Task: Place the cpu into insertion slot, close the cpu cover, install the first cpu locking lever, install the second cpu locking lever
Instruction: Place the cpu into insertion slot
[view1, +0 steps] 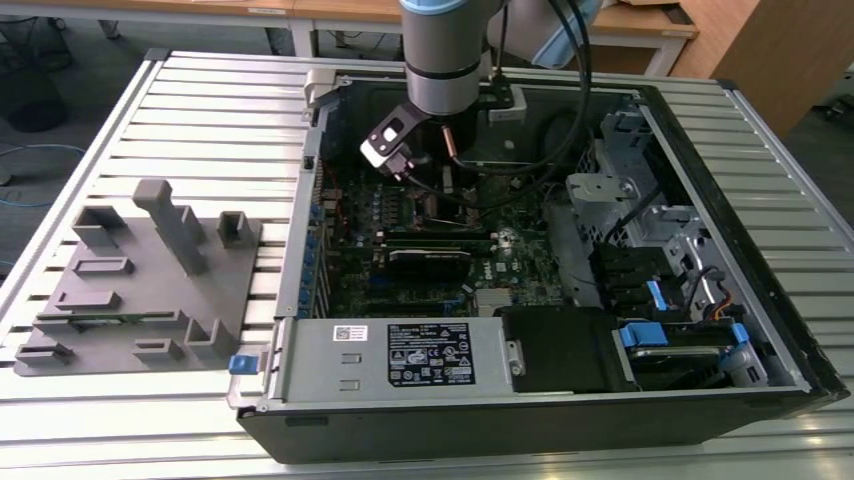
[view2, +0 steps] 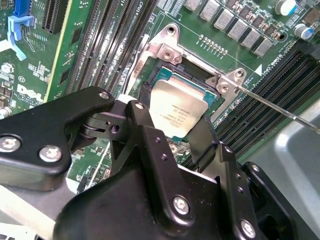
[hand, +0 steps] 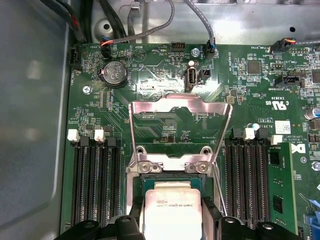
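Black links of my gripper (view2: 175, 117) hide the cpu's (view2: 181, 107) near edge. My fingers (view2: 204, 140) pinch its dull silver sides at the insertion slot (view2: 166, 75); the cpu cover (hand: 182, 98) is swung open.

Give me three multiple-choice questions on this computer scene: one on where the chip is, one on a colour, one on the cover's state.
1. Where is the cpu?
A) on the grey tray outside the case
B) at the insertion slot
C) on the power supply

2. What colour is the motherboard?
A) red
B) green
C) white

3. How is the cpu cover?
A) shut over the chip
B) folded open
C) lying outside the case

Answers:
1 B, both wrist views show the chip at the socket.
2 B, the board is green throughout.
3 B, the frame lies tipped back, leaving the chip bare.
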